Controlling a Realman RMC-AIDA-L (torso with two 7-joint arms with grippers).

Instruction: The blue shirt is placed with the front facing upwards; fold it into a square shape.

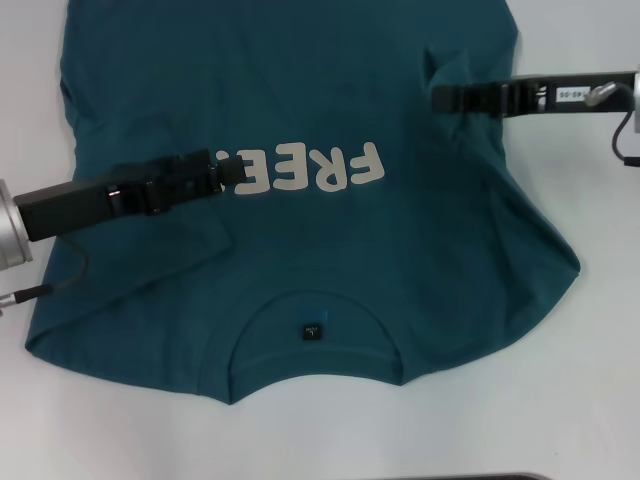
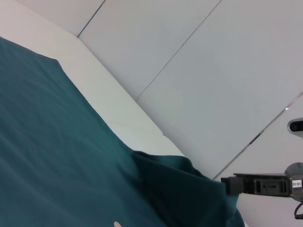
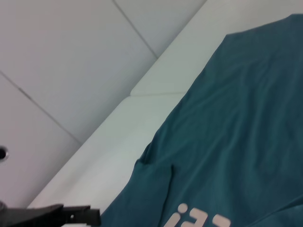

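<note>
The blue shirt (image 1: pixel 330 120) is lying front-up on the white table (image 1: pixel 600 400), with its neckline nearest the robot and its body running toward the far edge. The cream "FREE!" lettering (image 1: pixel 310 170) is reading upside down across the chest, and a small dark neck label (image 1: pixel 311 329) is showing inside the collar at the near side. The left side of the shirt is already lying folded over toward the middle, its sleeve edge forming a slanted crease near the left.

The left gripper (image 1: pixel 238 166) is reaching in from the left and hovering low over the chest, its tip covering the end of the lettering. Whether its jaws are parted or closed cannot be told from these views, but it is not gripping any cloth.

The right gripper (image 1: pixel 440 98) is reaching in from the right, farther back, with its tip at a small raised pucker of fabric on the right side of the shirt. Its jaws appear to be meeting at that wrinkle, closed on the cloth.

In the left wrist view the right gripper (image 2: pixel 227 185) is showing beside the lifted shirt edge.
</note>
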